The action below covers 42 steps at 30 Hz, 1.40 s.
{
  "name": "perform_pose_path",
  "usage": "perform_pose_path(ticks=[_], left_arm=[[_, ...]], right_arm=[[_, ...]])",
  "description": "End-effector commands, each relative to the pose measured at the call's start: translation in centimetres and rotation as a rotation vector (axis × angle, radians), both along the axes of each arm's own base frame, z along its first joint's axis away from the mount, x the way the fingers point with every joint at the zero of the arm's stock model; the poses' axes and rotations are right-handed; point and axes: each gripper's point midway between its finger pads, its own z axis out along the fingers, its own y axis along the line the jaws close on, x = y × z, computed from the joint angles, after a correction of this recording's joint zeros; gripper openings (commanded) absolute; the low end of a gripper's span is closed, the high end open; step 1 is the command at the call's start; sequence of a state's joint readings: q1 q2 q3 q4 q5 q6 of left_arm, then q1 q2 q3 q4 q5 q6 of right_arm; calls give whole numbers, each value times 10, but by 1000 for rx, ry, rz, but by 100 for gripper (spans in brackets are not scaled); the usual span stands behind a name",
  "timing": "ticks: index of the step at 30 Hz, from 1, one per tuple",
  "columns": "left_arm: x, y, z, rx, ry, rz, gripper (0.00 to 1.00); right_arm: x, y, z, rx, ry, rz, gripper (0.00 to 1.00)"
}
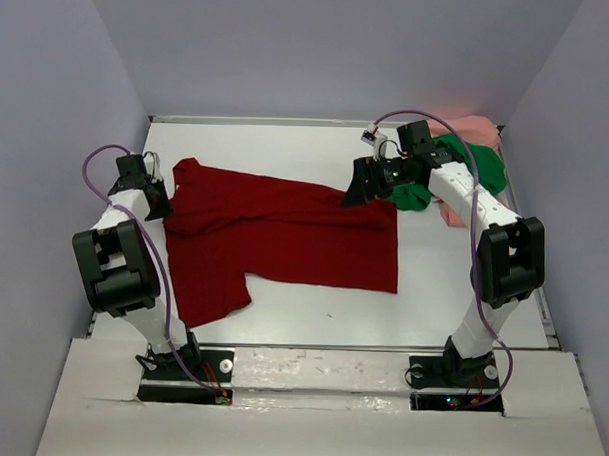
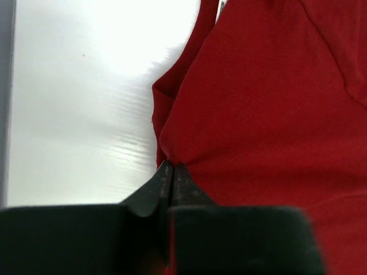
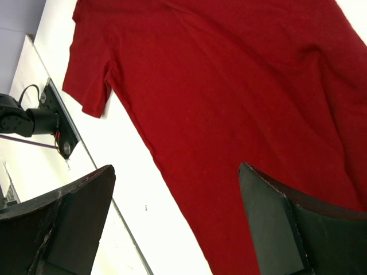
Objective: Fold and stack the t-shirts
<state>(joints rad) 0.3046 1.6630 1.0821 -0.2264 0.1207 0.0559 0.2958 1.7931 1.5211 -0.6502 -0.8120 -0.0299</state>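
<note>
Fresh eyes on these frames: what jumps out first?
The dark red t-shirt sprawls flat across the middle of the table, one sleeve toward the near edge. The left gripper is pinched shut on its left edge, while the right gripper hangs open over its far right corner. Behind that arm, the green t-shirt and pink t-shirt lie bunched in the far right corner.

White counter (image 1: 287, 147) boxed in by plain lavender walls (image 1: 331, 49).
Walls rise at 9, 12 and 3 o'clock; the glossy counter catches bright glare; a white ledge (image 1: 308, 418) runs along 6 o'clock.
</note>
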Motion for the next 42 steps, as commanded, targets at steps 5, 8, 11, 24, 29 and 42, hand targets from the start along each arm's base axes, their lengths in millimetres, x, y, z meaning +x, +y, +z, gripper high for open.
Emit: perform_pose_path(ticks=[5,8,11,24,29,42], left_arm=[[-9,-1,3,10,-7,-46,99],[-7,-4,3,-5,-5,-63,99],[-3,-16,19,-37,-40,-118,99],[11,-87,119,-177,-305,-417,99],[12,-106,105,-190,-287,-454,99],[27,-130,79,-228,-287,-525,99]], right_arm=[[-1,5,25,40,-73,22,93],[-1,6,17,41,-46,26,94],[-2,7,0,37,12,24,94],[8,-3,-93,-118,224,-23,24],[18,-10,-90,-164,141,-40,25],[64,-18,-49,-203,-129,-141,31]])
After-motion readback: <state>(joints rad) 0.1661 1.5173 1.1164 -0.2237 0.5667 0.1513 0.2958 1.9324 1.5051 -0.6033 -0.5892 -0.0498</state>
